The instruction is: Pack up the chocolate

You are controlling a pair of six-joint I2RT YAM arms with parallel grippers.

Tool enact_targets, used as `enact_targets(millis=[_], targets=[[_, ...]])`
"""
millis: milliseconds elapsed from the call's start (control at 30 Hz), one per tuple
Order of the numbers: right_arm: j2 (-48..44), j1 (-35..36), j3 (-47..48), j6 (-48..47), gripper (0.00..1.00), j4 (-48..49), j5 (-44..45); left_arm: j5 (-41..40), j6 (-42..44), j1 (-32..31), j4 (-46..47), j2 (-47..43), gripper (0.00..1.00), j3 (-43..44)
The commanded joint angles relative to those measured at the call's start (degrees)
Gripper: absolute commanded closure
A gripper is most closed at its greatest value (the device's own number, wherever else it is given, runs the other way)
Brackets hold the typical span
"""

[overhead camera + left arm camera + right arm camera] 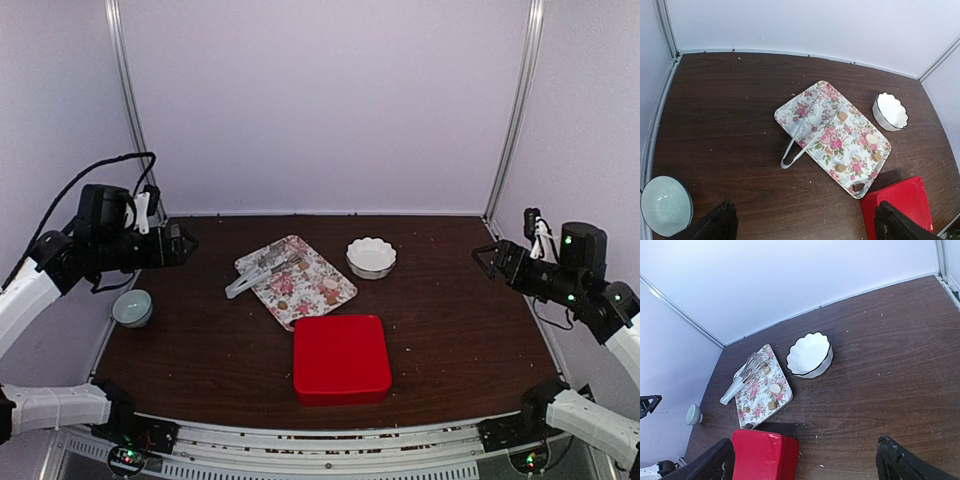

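Observation:
Several pieces of chocolate [842, 116] lie loose on a flower-print tray [817, 100]: tan and pale. They also show from above [330, 290] and in the right wrist view [775, 388]. A closed red box [340, 357] sits just in front of the tray. My left gripper [186, 243] hangs high over the table's left side, open and empty [807, 222]. My right gripper [482, 258] is raised at the far right, open, with nothing between its fingers [805, 462].
Pale tongs [795, 145] rest on the tray's left end, the handle end sticking off it onto the table. A white scalloped bowl [371, 256] stands right of the tray. A small grey-green bowl [132, 307] sits at the left edge. White walls enclose the table.

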Motion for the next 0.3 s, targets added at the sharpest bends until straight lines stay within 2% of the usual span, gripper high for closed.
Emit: enact_targets(millis=[0,133,267], targets=[[-8.65,-0.41,-5.05,1.58,0.0,-2.78,5.33,-4.29,-1.0,0.39,-3.98,-7.13,0.02,-4.37],[-15.3,-0.41,-9.04,3.11,0.0,-2.05,6.01,-6.81,-1.81,0.41,-6.05,-12.36,0.02,-7.56],[-16.24,-0.41,-9.99,2.44,0.0,-2.36,6.66,-10.9,-1.84,0.43,-8.15,-14.1,0.02,-7.41]])
